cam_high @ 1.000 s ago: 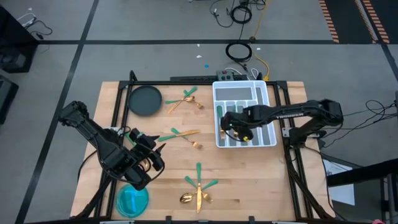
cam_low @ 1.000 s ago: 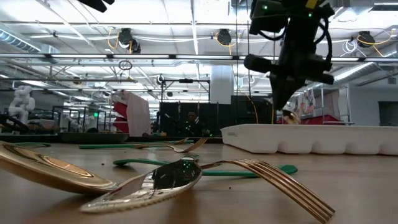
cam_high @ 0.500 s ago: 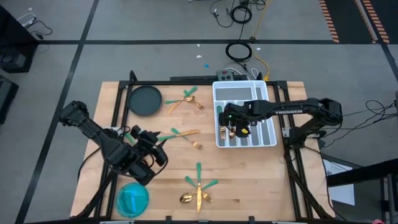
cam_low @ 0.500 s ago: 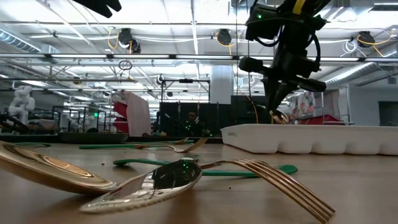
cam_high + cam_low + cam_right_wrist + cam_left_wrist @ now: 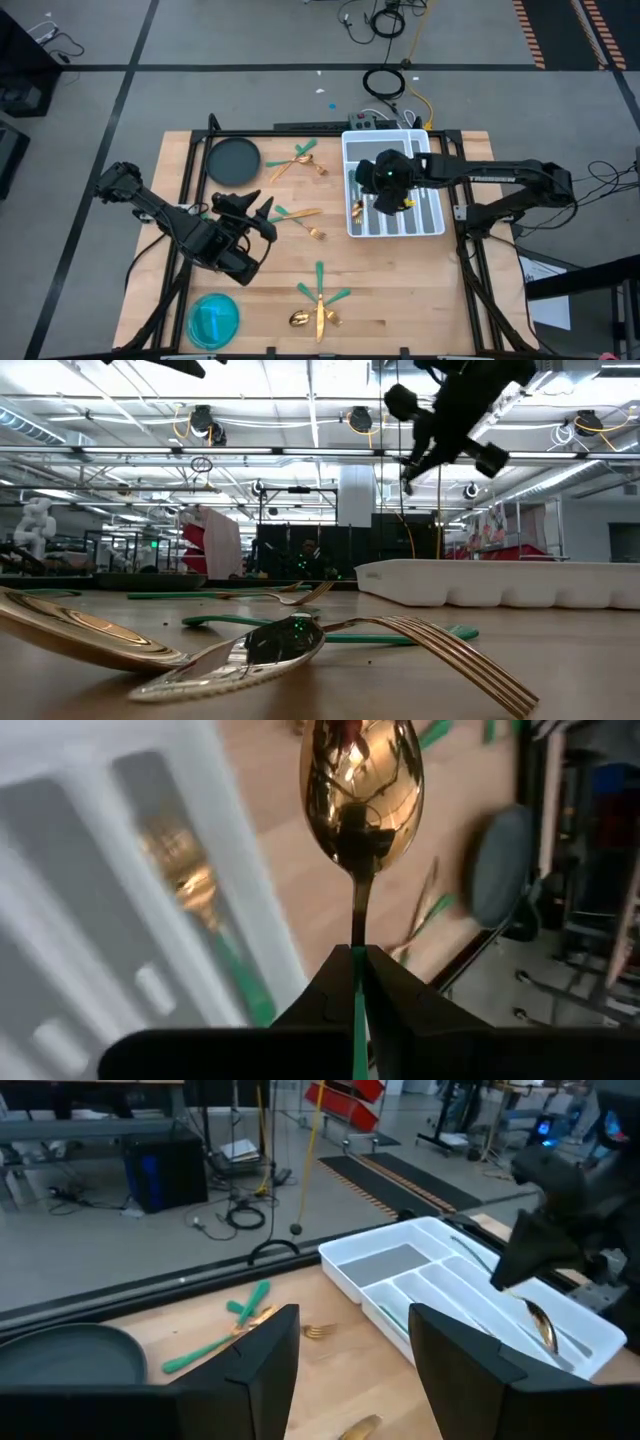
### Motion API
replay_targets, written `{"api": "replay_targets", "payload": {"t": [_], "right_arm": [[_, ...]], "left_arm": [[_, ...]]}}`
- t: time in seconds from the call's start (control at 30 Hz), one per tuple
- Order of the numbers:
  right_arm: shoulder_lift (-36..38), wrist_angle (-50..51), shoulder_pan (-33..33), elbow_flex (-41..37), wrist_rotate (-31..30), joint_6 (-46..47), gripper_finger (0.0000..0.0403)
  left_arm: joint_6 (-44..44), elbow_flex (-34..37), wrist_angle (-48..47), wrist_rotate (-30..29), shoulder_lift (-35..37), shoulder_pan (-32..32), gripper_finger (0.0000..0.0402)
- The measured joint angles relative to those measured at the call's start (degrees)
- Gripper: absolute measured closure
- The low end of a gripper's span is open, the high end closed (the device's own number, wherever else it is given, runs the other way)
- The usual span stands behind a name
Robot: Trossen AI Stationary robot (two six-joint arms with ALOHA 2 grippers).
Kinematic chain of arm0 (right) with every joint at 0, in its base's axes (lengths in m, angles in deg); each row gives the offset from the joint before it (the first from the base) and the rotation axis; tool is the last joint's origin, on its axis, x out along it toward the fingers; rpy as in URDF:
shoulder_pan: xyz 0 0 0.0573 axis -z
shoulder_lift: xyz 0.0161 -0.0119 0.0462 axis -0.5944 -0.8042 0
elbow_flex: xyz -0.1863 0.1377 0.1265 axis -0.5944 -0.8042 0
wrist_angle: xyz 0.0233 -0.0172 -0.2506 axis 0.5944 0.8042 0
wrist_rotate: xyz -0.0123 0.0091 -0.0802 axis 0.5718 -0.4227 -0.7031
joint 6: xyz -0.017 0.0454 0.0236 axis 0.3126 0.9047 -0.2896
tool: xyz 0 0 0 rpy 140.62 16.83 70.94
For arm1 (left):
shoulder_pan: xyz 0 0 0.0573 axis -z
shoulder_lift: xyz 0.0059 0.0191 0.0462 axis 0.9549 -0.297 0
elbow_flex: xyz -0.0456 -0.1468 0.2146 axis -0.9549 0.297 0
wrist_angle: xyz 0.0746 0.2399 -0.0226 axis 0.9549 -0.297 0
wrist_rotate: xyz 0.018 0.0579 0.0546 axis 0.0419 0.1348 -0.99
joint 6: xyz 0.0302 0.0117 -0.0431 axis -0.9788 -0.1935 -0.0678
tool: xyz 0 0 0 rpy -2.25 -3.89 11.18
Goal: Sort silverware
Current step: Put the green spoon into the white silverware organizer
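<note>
The silverware has gold heads and green handles. It lies in three loose groups on the wooden table: far, middle and near. More pieces lie in the white tray, among them a fork. My right gripper hangs over the tray, shut on a gold spoon. My left gripper is open above the table, left of the middle group. Nothing is between its fingers. My right gripper pinches the spoon's slim green handle between its two fingers, close to where it joins the gold neck. The fingers lie along the handle and slant down. The bowl sticks out past the fingertips, lifted clear above the tray.
A dark round plate sits at the far left of the table and a blue bowl at the near left. A power strip lies beyond the tray. In the low view, a spoon and fork lie close to the camera.
My right gripper has risen out of the tray with the spoon, drifting toward the far edge and rolling its wrist. The spoon is now well clear of the compartments. My left gripper has swung toward the far edge and the middle group, rolling as it went, and has stayed open.
</note>
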Motion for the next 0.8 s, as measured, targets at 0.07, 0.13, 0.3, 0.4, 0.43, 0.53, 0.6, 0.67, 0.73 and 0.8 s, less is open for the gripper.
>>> {"api": "replay_targets", "payload": {"t": [0.07, 0.13, 0.3, 0.4, 0.43, 0.53, 0.6, 0.67, 0.73, 0.8], "right_arm": [[-0.04, 6.25, 1.08, -0.10, -0.07, -2.44, 0.0402], [-1.19, 10.09, 1.83, -0.39, -0.19, -5.40, 0.0402], [-6.25, 7.40, 2.66, -2.91, 0.00, -12.22, 0.0402], [-10.12, 7.30, 3.18, -3.12, -0.19, -15.91, 0.0402], [-11.22, 7.19, 3.24, -3.13, -0.23, -17.10, 0.0402], [-13.37, 6.02, 3.55, -3.15, -0.99, -20.61, 0.0402], [-14.19, 4.27, 3.91, -3.13, -1.36, -22.30, 0.0402], [-15.02, 3.73, 4.42, -3.13, -1.21, -22.77, 0.0402], [-16.02, 3.30, 4.82, -3.13, -1.05, -23.24, 0.0402], [-17.26, 3.59, 5.12, -3.13, -0.97, -23.69, 0.0403]], "left_arm": [[0.05, 0.00, 0.03, 0.00, 0.00, -0.26, 0.0206], [0.07, 0.00, 0.00, 0.00, 0.00, -0.46, 0.0206], [0.05, 0.00, -0.04, 0.36, 0.00, -0.48, 0.0206], [0.05, 0.00, -0.16, 1.74, 0.00, -0.48, 0.0206], [0.05, 0.00, -0.15, 2.07, 0.00, -0.48, 0.0206], [0.05, 0.00, -0.20, 2.78, 0.00, -0.48, 0.0206], [0.05, 0.00, -0.22, 2.84, 0.00, -0.48, 0.0206], [0.02, 0.00, -0.23, 2.85, 0.00, -0.48, 0.0206], [-0.01, 0.00, -0.43, 2.86, 0.00, -0.54, 0.0206], [-0.61, 0.00, -0.49, 2.86, 0.00, -0.63, 0.0206]]}}
